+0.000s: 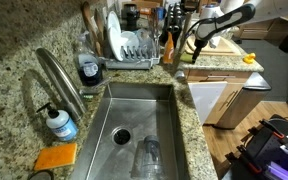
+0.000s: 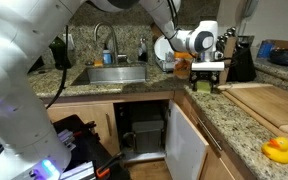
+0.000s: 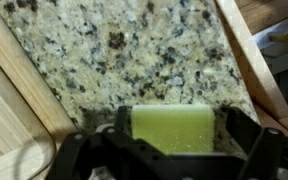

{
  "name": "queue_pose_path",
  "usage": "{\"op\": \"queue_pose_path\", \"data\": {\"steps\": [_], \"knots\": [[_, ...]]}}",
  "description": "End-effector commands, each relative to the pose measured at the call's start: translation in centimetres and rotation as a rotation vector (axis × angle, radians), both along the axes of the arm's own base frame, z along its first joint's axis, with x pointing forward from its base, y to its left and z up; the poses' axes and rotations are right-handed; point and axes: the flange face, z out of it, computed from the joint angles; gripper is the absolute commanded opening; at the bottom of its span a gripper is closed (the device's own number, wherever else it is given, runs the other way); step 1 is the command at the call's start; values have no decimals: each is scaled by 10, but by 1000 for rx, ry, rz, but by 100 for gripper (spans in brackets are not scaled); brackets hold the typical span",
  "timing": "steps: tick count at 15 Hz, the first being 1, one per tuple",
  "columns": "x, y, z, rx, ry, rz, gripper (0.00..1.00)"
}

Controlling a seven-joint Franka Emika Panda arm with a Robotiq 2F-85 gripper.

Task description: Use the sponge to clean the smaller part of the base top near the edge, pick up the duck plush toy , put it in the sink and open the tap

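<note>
speckled granite desk (image 3: 134, 50) is filling the wrist view, with pale wood (image 3: 4, 110) running along both sides of the tool (image 3: 172, 138). the tool is open, with a yellow-green sponge (image 3: 172, 120) between its fingers. the sponge is looking soft, light and squashy, so holding it across its short sides is seeming sound. the duck plush toy (image 2: 278, 150) is sitting well apart from the tool, farther along the desk. it is looking tiny, light and soft, probably best pinched around the body. the sink (image 1: 159, 105) and tap (image 1: 59, 75) are lying well apart from the tool. the sponge's underside is being hidden, so contact with the granite is hard to tell. the duck's beak is showing too small to make out.
</note>
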Motion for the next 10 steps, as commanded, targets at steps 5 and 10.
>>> {"op": "queue_pose_path", "data": {"steps": [5, 10], "knots": [[-1, -1, -2, 9, 11, 9, 71], [-1, -2, 0, 5, 13, 29, 44]]}}
